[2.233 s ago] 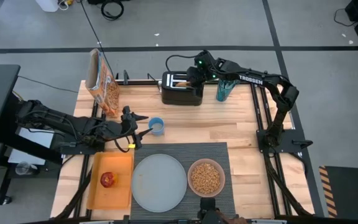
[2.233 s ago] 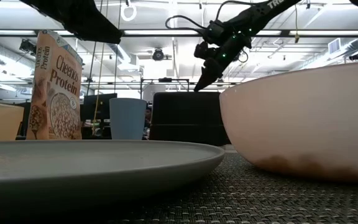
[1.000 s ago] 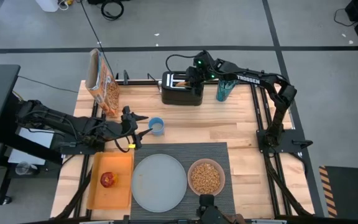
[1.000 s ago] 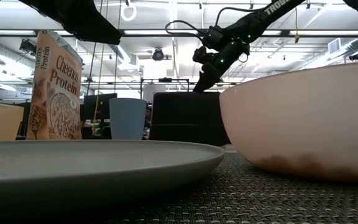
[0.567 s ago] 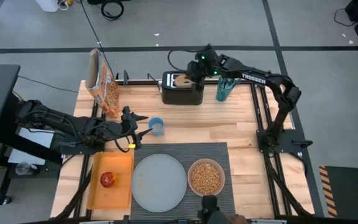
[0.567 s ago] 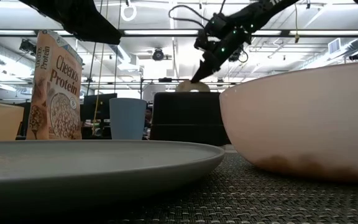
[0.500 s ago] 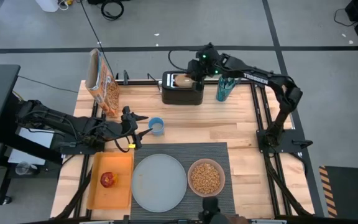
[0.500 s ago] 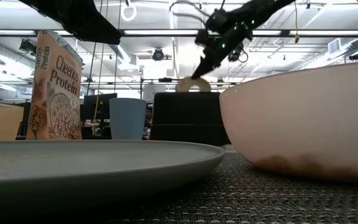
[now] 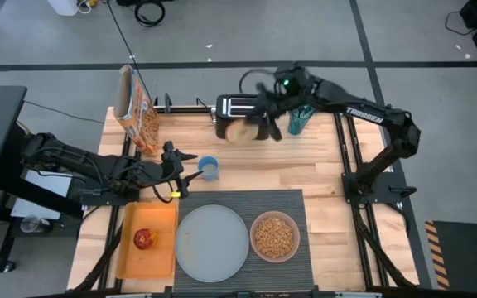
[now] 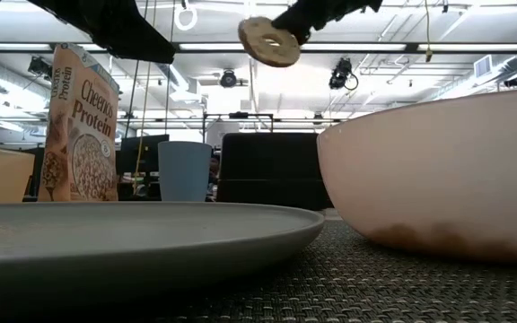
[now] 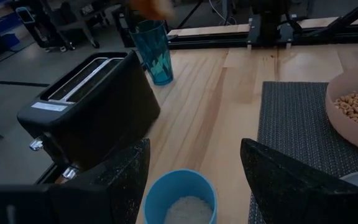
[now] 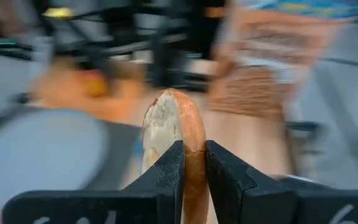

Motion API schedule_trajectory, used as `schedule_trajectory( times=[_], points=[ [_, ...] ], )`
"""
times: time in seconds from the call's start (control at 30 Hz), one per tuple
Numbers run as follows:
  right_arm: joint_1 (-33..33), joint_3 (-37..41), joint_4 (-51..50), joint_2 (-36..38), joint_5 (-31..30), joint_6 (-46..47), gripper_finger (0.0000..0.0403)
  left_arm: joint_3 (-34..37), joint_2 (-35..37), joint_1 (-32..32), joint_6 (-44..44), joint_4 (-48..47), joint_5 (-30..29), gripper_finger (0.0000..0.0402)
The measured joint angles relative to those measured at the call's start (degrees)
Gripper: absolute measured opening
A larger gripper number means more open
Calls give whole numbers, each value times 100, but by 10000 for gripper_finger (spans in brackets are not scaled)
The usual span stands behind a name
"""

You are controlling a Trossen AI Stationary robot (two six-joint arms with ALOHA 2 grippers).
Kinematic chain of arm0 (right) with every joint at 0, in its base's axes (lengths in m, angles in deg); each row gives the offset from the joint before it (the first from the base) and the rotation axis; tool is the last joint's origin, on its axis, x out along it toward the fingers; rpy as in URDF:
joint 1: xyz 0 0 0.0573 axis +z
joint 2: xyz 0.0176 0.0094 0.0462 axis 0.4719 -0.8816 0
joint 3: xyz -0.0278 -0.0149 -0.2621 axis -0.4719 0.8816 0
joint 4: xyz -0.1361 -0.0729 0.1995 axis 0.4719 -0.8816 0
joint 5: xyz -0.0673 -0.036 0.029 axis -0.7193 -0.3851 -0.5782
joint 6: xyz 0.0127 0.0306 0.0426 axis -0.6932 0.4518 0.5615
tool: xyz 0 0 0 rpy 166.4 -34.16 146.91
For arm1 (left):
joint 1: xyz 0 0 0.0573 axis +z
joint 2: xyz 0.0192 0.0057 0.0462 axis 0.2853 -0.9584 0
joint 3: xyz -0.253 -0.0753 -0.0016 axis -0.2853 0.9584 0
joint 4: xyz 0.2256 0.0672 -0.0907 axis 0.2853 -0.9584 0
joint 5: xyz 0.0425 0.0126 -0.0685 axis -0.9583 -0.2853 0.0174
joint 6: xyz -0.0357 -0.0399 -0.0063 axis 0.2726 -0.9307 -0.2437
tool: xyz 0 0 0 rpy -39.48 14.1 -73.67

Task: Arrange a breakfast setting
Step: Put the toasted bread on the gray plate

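My right gripper (image 9: 255,126) is shut on the bagel half (image 9: 240,130), high above the table just in front of the black toaster (image 9: 237,108); the bagel also shows in the low view (image 10: 269,40) and the right wrist view (image 12: 179,134). My left gripper (image 9: 180,170) is open and empty beside the small blue cup (image 9: 209,168). The pale grey plate (image 9: 212,242) and the pink bowl (image 9: 274,236) of cereal rest on the dark placemat (image 9: 292,203). The orange cereal box (image 9: 135,109) stands at the far left. The red apple (image 9: 144,239) lies on an orange board (image 9: 157,217). The spoon is out of view. My right gripper pinches the bagel half by its rim (image 12: 193,163) between the two fingers, one on the cut face and one on the crust. The bagel stands on edge in the hold, lifted clear of the toaster, sticking out beyond the fingertips (image 10: 287,34).
A teal tumbler (image 9: 298,120) stands to the right of the toaster at the far edge. Bare wooden table (image 9: 305,165) lies between the toaster and the placemat.
My right gripper has drawn the bagel half up out of the toaster slot, lifted it well clear and swung it toward the table's near edge. The left arm has kept still.
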Motion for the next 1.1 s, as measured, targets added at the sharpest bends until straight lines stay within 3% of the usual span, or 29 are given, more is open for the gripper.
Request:
schedule_trajectory(
  times=[0.23,0.53,0.77,0.9,1.1],
  points=[
    [899,891,708,-420,1001,374,68,-2,0,-4,601,-4,132,258],
    [1986,1421,1624,-1363,400,893,68,-7,109,-4,519,-36,145,258],
    [2480,1421,2476,-1967,512,1687,68,-7,288,-4,404,-19,185,258],
    [2738,1420,2966,-2335,738,2271,68,-2,397,-4,228,62,783,258],
    [3057,1419,3800,-2899,757,2989,68,-2,742,-34,116,463,2199,258]
  ],
)
